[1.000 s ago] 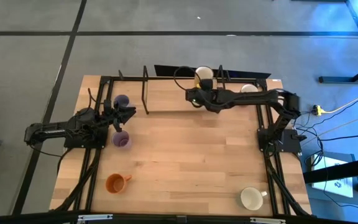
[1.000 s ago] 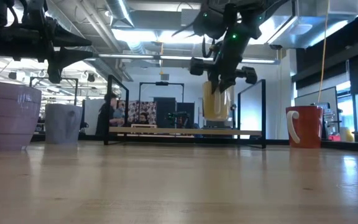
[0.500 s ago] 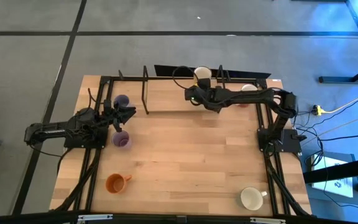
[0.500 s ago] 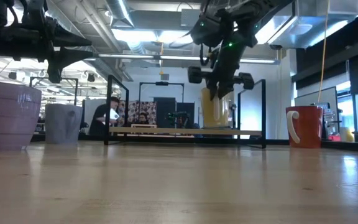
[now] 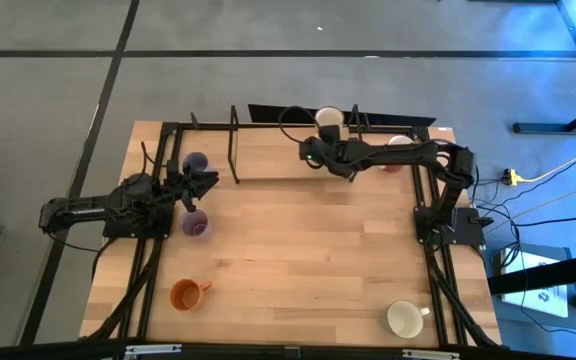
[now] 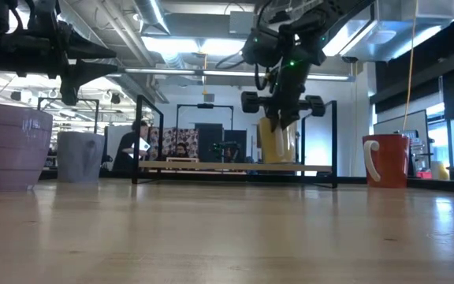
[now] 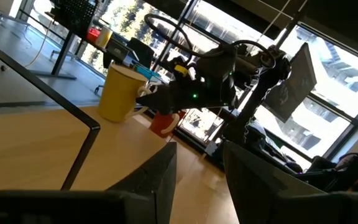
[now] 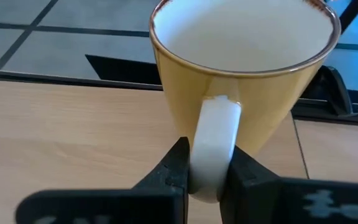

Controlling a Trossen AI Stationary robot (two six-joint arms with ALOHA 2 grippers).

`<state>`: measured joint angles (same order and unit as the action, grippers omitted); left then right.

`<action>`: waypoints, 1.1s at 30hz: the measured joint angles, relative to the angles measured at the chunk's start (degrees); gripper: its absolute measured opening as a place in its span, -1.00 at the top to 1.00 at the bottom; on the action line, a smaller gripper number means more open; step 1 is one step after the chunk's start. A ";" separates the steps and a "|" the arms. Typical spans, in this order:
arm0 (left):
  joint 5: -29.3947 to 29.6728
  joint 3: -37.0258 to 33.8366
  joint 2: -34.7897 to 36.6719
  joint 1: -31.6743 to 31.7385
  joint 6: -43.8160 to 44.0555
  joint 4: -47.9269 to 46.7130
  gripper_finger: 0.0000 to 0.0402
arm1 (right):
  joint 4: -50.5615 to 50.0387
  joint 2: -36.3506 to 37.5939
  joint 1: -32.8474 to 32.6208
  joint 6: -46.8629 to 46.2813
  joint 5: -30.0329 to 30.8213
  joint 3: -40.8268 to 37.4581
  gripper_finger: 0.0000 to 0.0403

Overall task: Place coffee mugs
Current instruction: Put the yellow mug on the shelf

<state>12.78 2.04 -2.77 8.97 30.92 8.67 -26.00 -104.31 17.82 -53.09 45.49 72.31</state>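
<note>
A cream-yellow mug (image 8: 241,68) hangs in my right gripper (image 8: 207,177) at the table's far edge (image 5: 329,118), over the wooden shelf. My left gripper (image 5: 208,183) waits open at the left side, between two lavender mugs (image 5: 196,161) (image 5: 196,224) that stand on their bases. An orange mug (image 5: 188,293) stands near the left front. A cream mug (image 5: 405,319) stands near the right front. A red mug with a white handle (image 6: 386,160) stands at the far right, partly under my right arm (image 5: 399,143). My right gripper pinches the cream-yellow mug's white handle (image 8: 216,134) between its two fingers (image 8: 176,165), one on each flat side of the loop. The fingers slant down from the near side. The mug stays upright (image 6: 277,142); its base is hidden, so I cannot tell whether it rests on anything.
A black frame rail (image 5: 268,125) runs along the far edge, with upright posts (image 5: 235,150) and a dark panel (image 5: 278,112) behind it. Cables lie by the right arm's base (image 5: 448,225). The table's middle (image 5: 298,250) is bare wood.
My right gripper has carried the cream-yellow mug a little toward the far edge and lowered it slightly, keeping it upright and still shut on the handle. A person in the room behind has shifted.
</note>
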 joint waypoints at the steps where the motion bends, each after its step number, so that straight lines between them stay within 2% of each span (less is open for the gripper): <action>1: -0.01 0.00 0.01 0.00 0.00 0.00 0.37 | -0.38 0.00 0.27 -0.48 0.17 0.00 0.85; 12: -0.01 0.00 0.01 0.00 0.00 -0.04 0.37 | -2.26 0.09 0.60 -1.96 0.33 0.00 0.80; 26: -0.03 0.00 -0.01 0.02 0.07 -0.04 0.37 | -3.45 0.13 0.58 -2.00 -0.01 0.02 0.27; 33: -0.03 0.00 0.00 0.01 0.10 -0.07 0.37 | -5.34 0.15 0.58 -2.03 -1.04 0.02 0.18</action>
<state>12.75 2.04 -2.77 8.98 31.02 8.60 -31.34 -104.16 18.39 -55.11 44.45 72.34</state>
